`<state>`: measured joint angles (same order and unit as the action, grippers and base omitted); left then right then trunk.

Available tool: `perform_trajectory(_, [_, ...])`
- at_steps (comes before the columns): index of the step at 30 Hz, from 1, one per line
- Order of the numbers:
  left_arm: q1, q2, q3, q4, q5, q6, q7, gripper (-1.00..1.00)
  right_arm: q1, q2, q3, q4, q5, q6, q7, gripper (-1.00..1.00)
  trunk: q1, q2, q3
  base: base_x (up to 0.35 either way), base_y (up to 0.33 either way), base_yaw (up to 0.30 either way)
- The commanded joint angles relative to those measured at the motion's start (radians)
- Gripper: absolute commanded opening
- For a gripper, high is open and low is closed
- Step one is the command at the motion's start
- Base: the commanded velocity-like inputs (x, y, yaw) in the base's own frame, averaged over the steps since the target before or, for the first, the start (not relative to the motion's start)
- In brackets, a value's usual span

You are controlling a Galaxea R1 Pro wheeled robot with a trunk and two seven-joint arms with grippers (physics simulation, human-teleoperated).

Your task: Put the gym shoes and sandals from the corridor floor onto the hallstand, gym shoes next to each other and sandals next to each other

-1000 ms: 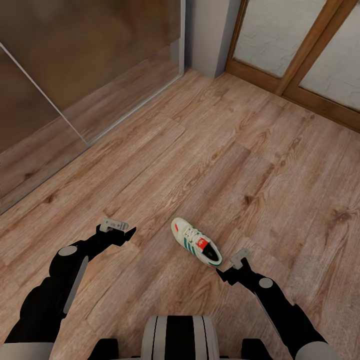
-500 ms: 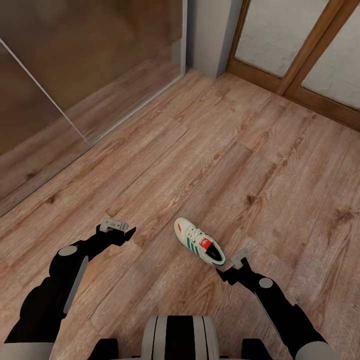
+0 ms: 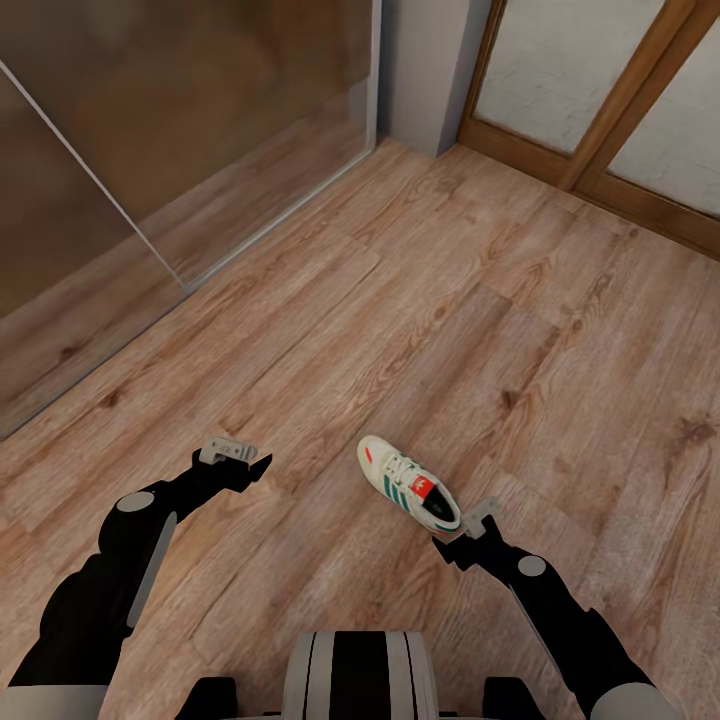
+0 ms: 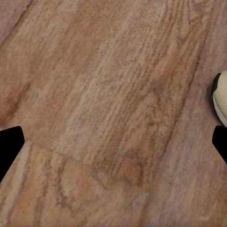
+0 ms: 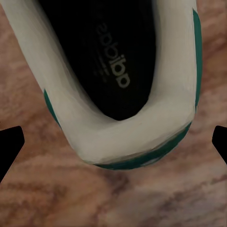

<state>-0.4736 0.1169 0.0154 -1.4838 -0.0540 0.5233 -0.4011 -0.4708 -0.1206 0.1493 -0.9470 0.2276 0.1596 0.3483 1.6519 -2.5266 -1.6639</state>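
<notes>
One gym shoe (image 3: 410, 483) lies on the wooden floor (image 3: 420, 300) at lower centre, its long axis diagonal and its heel just beside the right hand (image 3: 478, 520), whose fingers stand apart, while the left hand (image 3: 235, 452), also apart, is farther.

Gym shoe (image 5: 127, 132) heel end w/ dark insole on wood floor (image 5: 56, 198), betw. spread fingers (image 5: 9, 142).

Pretty plain corridor: light-brown wood-grain plank floor (image 3: 430, 300) everywhere, a big glass sliding panel (image 3: 150, 120) along the left reflecting the planks, a grey wall corner (image 3: 425, 70) at the back, wood-framed frosted glass doors (image 3: 610, 100) to the right.
</notes>
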Motion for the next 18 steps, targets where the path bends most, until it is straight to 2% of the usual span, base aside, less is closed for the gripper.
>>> perform_trajectory(1, [0.0, 0.0, 0.001, -0.001, -0.006, 0.004, -0.007, 1.0, 0.0, -0.001, 0.001, -0.002, 0.009, 0.005, 0.003, 1.0, 0.0, 0.0, -0.001, 0.0, 0.034, 0.0])
perform_trajectory(18, [0.0, 0.0, 0.001, -0.001, -0.006, 0.004, -0.007, 1.0, 0.0, -0.001, 0.001, -0.001, 0.009, 0.005, 0.004, 1.0, 0.0, 0.0, -0.001, 0.003, 0.003, 0.0])
